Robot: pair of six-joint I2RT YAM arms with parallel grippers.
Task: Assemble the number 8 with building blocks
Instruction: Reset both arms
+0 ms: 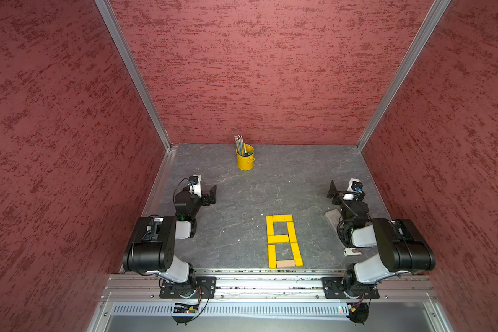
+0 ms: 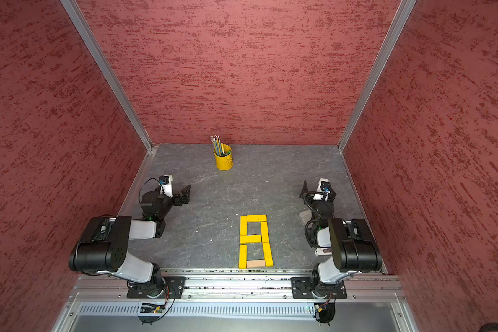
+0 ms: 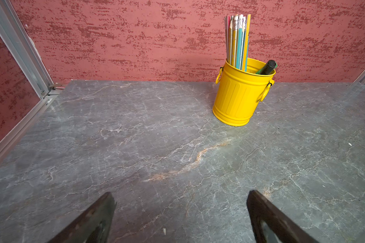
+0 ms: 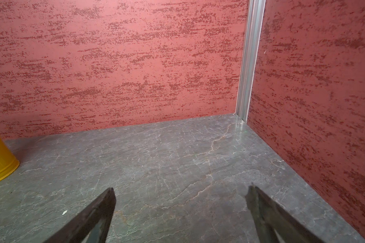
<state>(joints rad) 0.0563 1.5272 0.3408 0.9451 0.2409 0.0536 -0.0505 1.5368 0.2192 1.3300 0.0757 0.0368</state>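
The left fingers [image 1: 211, 195] hang apart with nothing in them. They are to the left of the small yellow metal bucket of pencils [image 1: 245, 161] and a bit closer to me than it is. In the left wrist view I see only the bare grey stone-look surface [image 3: 135, 136] between them. They are well away from the blocks, so I think little can go wrong on that side unless that arm swings wide across.

The number 8 made of flat wooden blocks [image 1: 278, 239] lies on the surface, far from the bucket on my side of it and a little to the right. Six blocks are bright yellow, and one plain tan block [image 1: 285, 263] closes the end farthest from the bucket. It looks done to me. But the blocks only lie side by side, with nothing to hold them. The yellow block [image 1: 296, 254] just right of the tan one sits a bit slanted. One small bump could slide a block and break a loop open.

The right fingers [image 1: 331, 191] are wide apart and empty too, to the right of the bucket. That arm is the one nearer the 8. If it reaches in low or fast, it could knock the blocks. A grey-brown flat slab [image 1: 332, 215] lies partly under that arm, and dragging it could push the 8 as well.
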